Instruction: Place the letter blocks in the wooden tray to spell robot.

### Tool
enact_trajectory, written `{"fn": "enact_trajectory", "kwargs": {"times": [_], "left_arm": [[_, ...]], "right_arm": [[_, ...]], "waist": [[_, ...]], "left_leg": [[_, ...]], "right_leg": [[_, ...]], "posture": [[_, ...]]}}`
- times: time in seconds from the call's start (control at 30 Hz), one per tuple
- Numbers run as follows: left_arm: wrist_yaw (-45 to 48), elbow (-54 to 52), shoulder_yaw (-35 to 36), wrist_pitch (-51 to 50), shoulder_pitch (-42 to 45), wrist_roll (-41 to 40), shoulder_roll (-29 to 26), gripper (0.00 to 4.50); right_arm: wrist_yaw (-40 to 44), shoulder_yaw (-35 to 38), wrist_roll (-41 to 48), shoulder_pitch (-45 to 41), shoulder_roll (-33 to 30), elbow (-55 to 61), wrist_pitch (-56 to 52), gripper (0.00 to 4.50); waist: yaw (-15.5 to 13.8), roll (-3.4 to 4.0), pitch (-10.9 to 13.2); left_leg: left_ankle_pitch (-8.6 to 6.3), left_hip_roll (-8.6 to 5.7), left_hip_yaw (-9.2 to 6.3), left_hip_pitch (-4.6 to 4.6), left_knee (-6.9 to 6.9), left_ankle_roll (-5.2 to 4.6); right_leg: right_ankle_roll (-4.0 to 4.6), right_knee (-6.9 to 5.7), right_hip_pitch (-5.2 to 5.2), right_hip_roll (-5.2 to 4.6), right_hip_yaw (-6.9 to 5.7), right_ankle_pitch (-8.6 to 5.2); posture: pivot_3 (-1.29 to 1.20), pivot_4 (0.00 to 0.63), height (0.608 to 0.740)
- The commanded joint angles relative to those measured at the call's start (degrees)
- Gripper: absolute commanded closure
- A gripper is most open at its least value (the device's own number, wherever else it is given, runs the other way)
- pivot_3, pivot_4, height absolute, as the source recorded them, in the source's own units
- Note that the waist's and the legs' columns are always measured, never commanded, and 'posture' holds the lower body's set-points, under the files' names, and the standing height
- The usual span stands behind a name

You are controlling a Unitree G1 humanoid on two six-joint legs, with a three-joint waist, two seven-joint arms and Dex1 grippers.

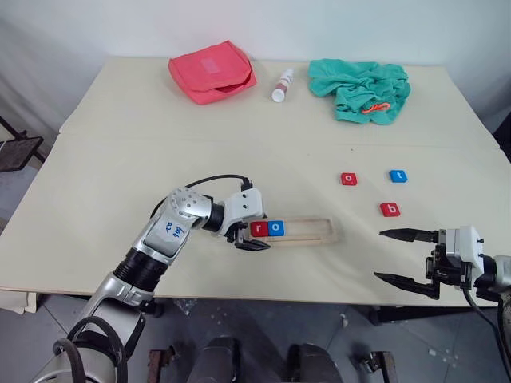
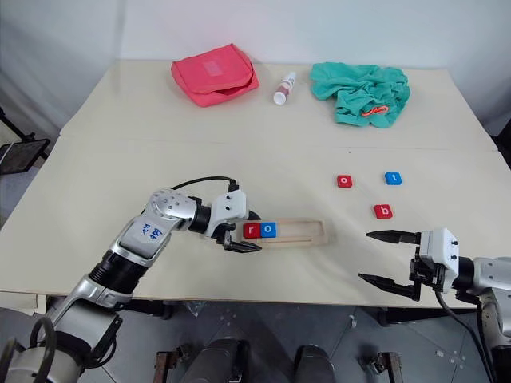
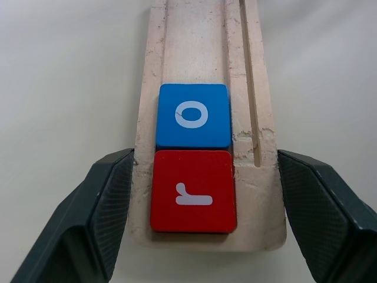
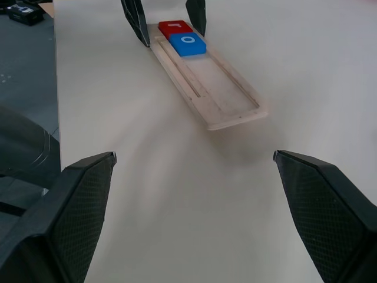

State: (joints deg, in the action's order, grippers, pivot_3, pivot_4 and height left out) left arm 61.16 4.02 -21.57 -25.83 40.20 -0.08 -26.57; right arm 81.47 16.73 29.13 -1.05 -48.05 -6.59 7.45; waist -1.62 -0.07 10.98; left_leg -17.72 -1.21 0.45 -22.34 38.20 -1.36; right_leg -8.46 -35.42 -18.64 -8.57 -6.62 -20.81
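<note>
I read red "r" (image 3: 193, 191) and blue "o" (image 3: 193, 115) touching at the wooden tray's (image 1: 315, 232) 9 o'clock end. Left claw (image 3: 200, 206) spread wide astride that end, gripping it. Right claw (image 1: 406, 256) wide, empty. Loose at 2 o'clock: red "o" (image 1: 349, 179), blue "t" (image 1: 398, 175), red "b" (image 1: 390, 210). Pink pouch (image 1: 211, 72), bottle (image 1: 283, 84), green cloth (image 1: 361, 89) along the table's (image 1: 120, 159) 12 o'clock edge.

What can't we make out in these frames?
- Left gripper vs tray: fingers grip the tray end by r and o; head views can't settle contact, the gripper body covers it.
- Tube label: too small in head views.
- Orange item in green cloth: mostly buried in folds.
- Right gripper: open; arm cut by the frame edge.
- Pouch contents: closed.
</note>
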Motion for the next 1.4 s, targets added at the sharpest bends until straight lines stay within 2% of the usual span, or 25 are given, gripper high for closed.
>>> {"fn": "enact_trajectory", "kwargs": {"times": [0.03,0.1,0.17,0.2,0.23,0.43,0.5,0.63,0.83,0.9,1.0,1.2,1.4], "left_arm": [[-0.53,-4.09,-0.6,-1.14,-0.63,0.05,0.01,1.09],[-0.53,-5.02,-1.01,-1.96,-0.93,0.08,-0.14,1.09],[-0.8,-5.78,-1.48,-3.29,-1.17,0.21,-0.22,0.36],[-0.82,-6.16,-1.63,-3.58,-1.3,0.15,-0.26,0.09],[-1.53,-6.47,-1.54,-4.28,-1.44,0.21,-0.02,0.02],[-2.5,-9.63,-0.09,-5.46,-3.09,-1.04,-0.72,0.02],[-1.66,-12.37,3.21,-6.45,-4.31,-4.6,-1.28,0.02],[3.3,-16.42,12.63,-4.17,-7.86,-15.46,-3.3,0.02],[2.08,-9.83,20.31,4.62,-8.05,-19.17,-2.66,0.02],[4.51,-4.55,23.69,13.35,-8.62,-20.57,-2.17,0.02],[8.66,2.08,27.74,22.98,-9.28,-24.11,-0.4,0.02],[16.85,11.86,27.69,31.98,-11.49,-23.76,-3.26,0.02],[23.48,19.82,27.95,37.27,-12.45,-25.19,-2.57,0.02]], "right_arm": [[-0.59,2.6,1.27,0.85,-0.44,2.06,0.54,0.0],[-0.76,2.62,1.25,1.07,-0.47,2.08,0.61,0.0],[-1.15,2.67,1.16,1.35,-0.42,2.22,0.67,0.0],[-1.32,2.7,1.14,1.5,-0.41,2.34,0.68,0.0],[-1.42,2.77,1.2,1.66,-0.4,2.43,0.72,0.0],[-3.13,3.7,1.26,3.16,-0.48,3.9,0.4,0.0],[-4.76,4.82,1.08,4.01,-0.44,5.19,-0.27,0.0],[-13.24,7.48,-0.36,5.78,-0.67,8.29,-5.96,0.0],[-23.59,9.18,-0.84,7.31,1.87,12.62,-11.67,0.0],[-32.46,9.03,-0.82,5.49,5.44,13.73,-16.22,0.0],[-38.84,8.46,-2.25,5.96,8.22,16.56,-19.99,0.0],[-43.71,9.8,-2.87,8.31,8.7,19.84,-25.46,0.0],[-41.41,13.21,0.71,10.82,7.1,21.42,-28.97,0.0]], "waist": [[-0.02,0.0,0.0],[-0.03,0.0,0.0],[-0.04,0.0,0.0],[-0.05,0.0,0.0],[-0.05,0.0,0.0],[-0.06,0.0,0.0],[-0.01,0.0,0.0],[0.07,0.03,0.01],[-0.14,0.03,0.01],[-0.03,0.01,0.0],[0.1,0.08,-0.01],[0.08,0.09,0.0],[0.05,0.09,0.0]], "left_leg": [[0.0,0.0,-0.01,0.0,0.0,0.0],[0.0,0.0,-0.01,0.0,0.0,0.0],[0.0,0.0,-0.01,0.0,0.0,0.0],[0.0,0.0,-0.02,0.0,0.0,0.0],[0.0,0.0,-0.02,0.0,0.0,0.0],[0.0,0.0,-0.02,0.0,0.0,0.0],[0.0,0.0,-0.03,0.0,0.0,0.0],[0.0,0.03,-0.05,0.0,-0.03,0.0],[0.0,0.01,-0.05,0.05,0.01,0.0],[0.0,0.01,-0.06,0.08,-0.02,0.0],[0.0,0.02,-0.04,0.07,-0.04,0.01],[0.0,-0.01,0.0,0.08,-0.07,0.0],[0.0,-0.01,-0.01,0.09,-0.07,0.0]], "right_leg": [[0.0,0.0,0.0,0.0,-0.01,0.0],[0.0,0.0,0.01,0.0,0.0,0.0],[0.0,0.02,0.02,0.0,0.0,0.0],[0.0,0.02,0.02,0.0,0.0,0.0],[0.0,0.02,0.02,0.0,0.0,0.0],[0.0,0.04,0.03,0.01,0.0,0.0],[0.0,0.05,0.03,0.0,0.01,0.0],[0.0,0.07,0.02,0.0,0.01,0.0],[0.0,0.11,0.12,0.0,0.01,0.0],[0.0,0.09,0.12,0.0,0.0,0.0],[0.0,0.06,0.06,0.01,-0.01,0.0],[0.0,0.0,0.03,0.0,0.0,0.0],[0.0,-0.04,0.03,0.0,0.0,0.0]], "posture": [[0.0,0.15,0.74],[0.0,0.15,0.74],[0.0,0.15,0.74],[0.0,0.15,0.74],[0.0,0.15,0.74],[0.0,0.15,0.74],[0.0,0.15,0.74],[0.0,0.15,0.74],[0.0,0.15,0.74],[0.0,0.15,0.74],[0.0,0.15,0.74],[0.0,0.15,0.74],[0.0,0.15,0.74]]}}
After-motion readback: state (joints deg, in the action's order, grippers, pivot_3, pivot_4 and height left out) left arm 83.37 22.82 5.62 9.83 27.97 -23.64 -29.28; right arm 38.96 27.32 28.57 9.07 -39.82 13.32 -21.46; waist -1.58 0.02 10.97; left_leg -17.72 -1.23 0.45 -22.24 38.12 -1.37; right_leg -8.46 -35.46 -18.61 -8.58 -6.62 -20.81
